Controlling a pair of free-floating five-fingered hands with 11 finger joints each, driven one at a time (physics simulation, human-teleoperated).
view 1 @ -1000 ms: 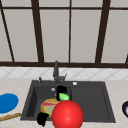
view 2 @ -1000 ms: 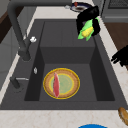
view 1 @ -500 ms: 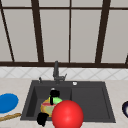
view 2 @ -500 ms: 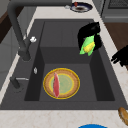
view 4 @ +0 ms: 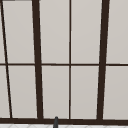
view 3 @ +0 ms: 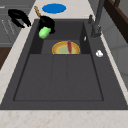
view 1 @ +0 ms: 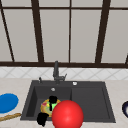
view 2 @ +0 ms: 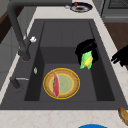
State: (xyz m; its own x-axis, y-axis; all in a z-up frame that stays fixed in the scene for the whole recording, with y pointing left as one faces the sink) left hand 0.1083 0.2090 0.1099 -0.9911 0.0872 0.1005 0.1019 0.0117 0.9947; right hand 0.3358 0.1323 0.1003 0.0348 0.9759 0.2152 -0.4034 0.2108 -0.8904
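One black hand (view 2: pixel 86 50) hangs over the sink (view 2: pixel 67 32), near its front wall. Its fingers are curled around a green and yellow thing that looks like a corn cob (view 2: pixel 86 60). The corn points down and sits in the air above the sink floor, just beside the plate (view 2: pixel 72 83) but not on it. From the front, this hand (view 1: pixel 52 99) shows over the plate (view 1: pixel 45 107) with the corn (view 1: pixel 53 106) under it. From the right side, the same hand (view 3: pixel 46 22) holds the corn (view 3: pixel 44 32) near the sink's edge.

The other hand (view 2: pixel 122 57) floats outside the sink, over the front of the counter (view 2: pixel 110 37). I cannot tell how its fingers are set, or which hand is left and which is right.

The plate is round, yellow and green, and lies flat on the sink floor. A red strip (view 2: pixel 56 84) of food lies on it.

A big red ball (view 1: pixel 67 114) sits at the front. A blue plate (view 1: pixel 7 102) lies on the counter to the left. No writing can be read.
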